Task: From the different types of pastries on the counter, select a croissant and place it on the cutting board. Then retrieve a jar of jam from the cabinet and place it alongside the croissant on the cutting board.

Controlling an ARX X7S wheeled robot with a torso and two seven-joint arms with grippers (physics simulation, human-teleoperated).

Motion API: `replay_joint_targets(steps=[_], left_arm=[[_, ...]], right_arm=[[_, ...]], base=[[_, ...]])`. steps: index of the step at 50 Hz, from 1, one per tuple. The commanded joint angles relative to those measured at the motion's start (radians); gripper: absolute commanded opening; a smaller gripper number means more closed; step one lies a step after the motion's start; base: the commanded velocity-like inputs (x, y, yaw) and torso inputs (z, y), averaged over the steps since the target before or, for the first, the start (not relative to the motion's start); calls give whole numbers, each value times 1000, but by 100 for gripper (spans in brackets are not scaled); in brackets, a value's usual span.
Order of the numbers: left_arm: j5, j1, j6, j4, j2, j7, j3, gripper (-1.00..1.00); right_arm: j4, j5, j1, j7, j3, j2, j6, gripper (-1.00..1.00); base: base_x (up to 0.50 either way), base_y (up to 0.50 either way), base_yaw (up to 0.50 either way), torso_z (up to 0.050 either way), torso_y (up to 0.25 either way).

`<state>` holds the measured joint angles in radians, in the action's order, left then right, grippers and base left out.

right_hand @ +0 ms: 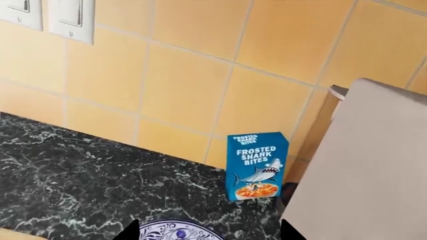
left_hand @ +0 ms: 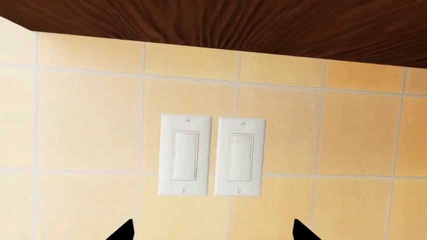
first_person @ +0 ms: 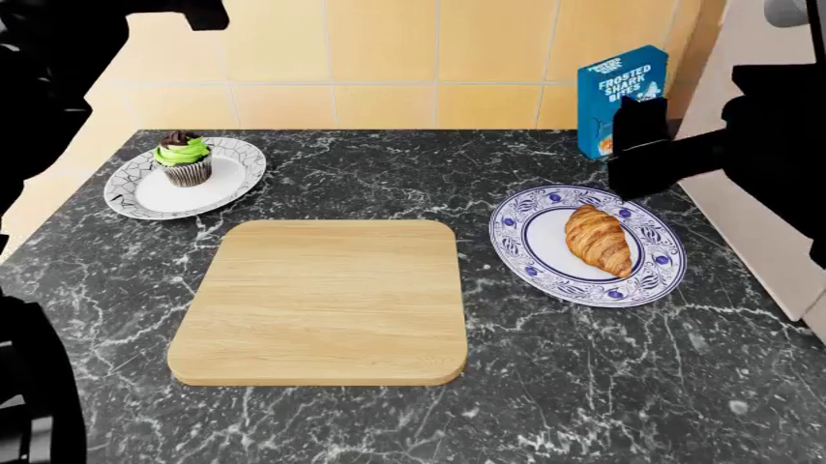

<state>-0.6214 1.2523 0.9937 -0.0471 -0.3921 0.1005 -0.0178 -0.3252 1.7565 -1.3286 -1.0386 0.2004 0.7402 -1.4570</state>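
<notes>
The golden-brown croissant (first_person: 598, 240) lies on a round blue-patterned plate (first_person: 516, 253) at the right of the dark marble counter (first_person: 581, 387). The light wooden cutting board (first_person: 329, 300) lies bare at the middle. A green-frosted chocolate cupcake (first_person: 184, 158) stands on a plate at the back left. My right gripper (right_hand: 209, 232) is open, hovering above the far rim of the croissant's plate (right_hand: 180, 231) and holding nothing. My left gripper (left_hand: 213, 231) is open and raised, facing the tiled wall. The jar of jam is out of view.
A blue cereal box (first_person: 622, 87) stands at the back right against the tiles, also in the right wrist view (right_hand: 257, 166), next to a grey side panel (right_hand: 367, 175). Two white light switches (left_hand: 212, 155) sit on the wall below a dark wooden underside (left_hand: 267, 25).
</notes>
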Motion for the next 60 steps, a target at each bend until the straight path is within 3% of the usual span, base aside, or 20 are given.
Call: replay_joint_targets(steps=[1,38,60], left_arm=[[-10,1,13,-6,-8,5,7,100],[-1,1,-11,9,-16,-1,-25,100],[0,3,-14,11,-24,1,-34,100]], right_arm=[[-15,200,24,-144,33,71,6,100],[8,-48,222,100,-7,47,78,100],[60,-229,249,262,43,18,131,100]], base=[[0,0,0,0,0],[0,0,0,0,0],[0,0,0,0,0]])
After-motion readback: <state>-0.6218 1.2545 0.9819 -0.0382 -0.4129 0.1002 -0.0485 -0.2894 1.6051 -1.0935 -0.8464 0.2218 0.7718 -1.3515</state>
